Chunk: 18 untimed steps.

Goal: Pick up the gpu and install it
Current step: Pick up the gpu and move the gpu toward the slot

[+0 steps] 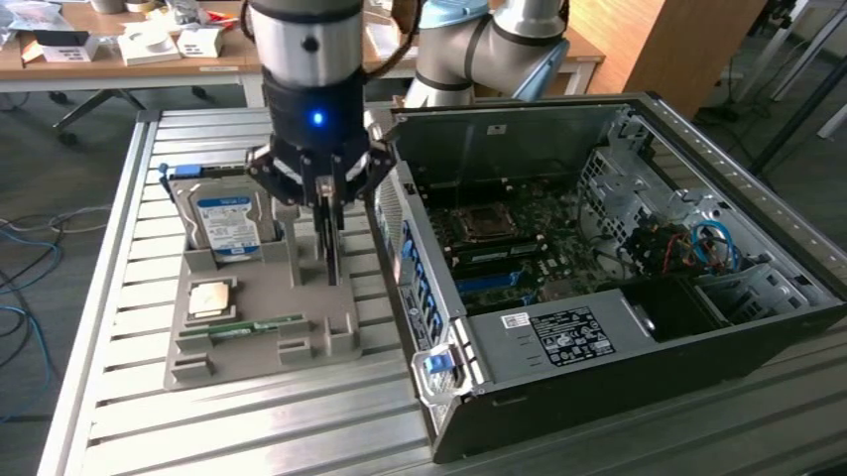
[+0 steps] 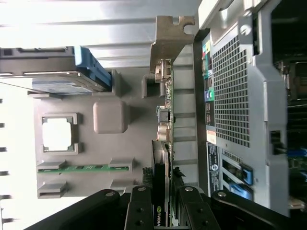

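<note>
The gpu is a thin dark card standing on edge in the grey holder tray, next to the open computer case. In the wrist view the gpu runs away from the fingers, with its silvery bracket at the far end. My gripper comes straight down onto the card's top edge. Seen from the wrist, the gripper has one finger on each side, pressed against the card. Whether the card's lower edge has left the tray I cannot tell.
On the tray stand a hard drive with a blue-white label, a square processor chip and a green memory stick. The case lies on its side with the motherboard exposed. Everything rests on a slatted metal table.
</note>
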Tool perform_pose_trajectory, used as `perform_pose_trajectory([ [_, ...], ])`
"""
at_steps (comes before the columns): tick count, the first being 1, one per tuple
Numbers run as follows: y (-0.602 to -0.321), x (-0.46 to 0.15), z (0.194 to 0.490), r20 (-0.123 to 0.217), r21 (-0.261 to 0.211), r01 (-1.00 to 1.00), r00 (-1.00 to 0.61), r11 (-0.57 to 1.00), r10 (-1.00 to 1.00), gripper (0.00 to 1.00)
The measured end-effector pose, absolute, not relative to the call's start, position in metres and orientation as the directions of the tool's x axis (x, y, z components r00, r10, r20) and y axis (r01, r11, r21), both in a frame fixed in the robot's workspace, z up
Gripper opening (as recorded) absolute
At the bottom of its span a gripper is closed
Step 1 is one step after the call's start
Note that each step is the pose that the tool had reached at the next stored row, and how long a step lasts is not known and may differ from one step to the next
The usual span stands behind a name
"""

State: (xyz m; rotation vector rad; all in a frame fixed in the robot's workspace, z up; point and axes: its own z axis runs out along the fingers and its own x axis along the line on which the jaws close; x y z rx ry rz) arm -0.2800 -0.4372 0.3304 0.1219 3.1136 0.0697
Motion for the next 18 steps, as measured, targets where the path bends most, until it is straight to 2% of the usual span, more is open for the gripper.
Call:
perform_pose_trajectory([
  [18, -0.437, -0.28, 0.412, -0.023, 0.046, 0.078, -0.997, 0.996, 0.079, 0.26],
])
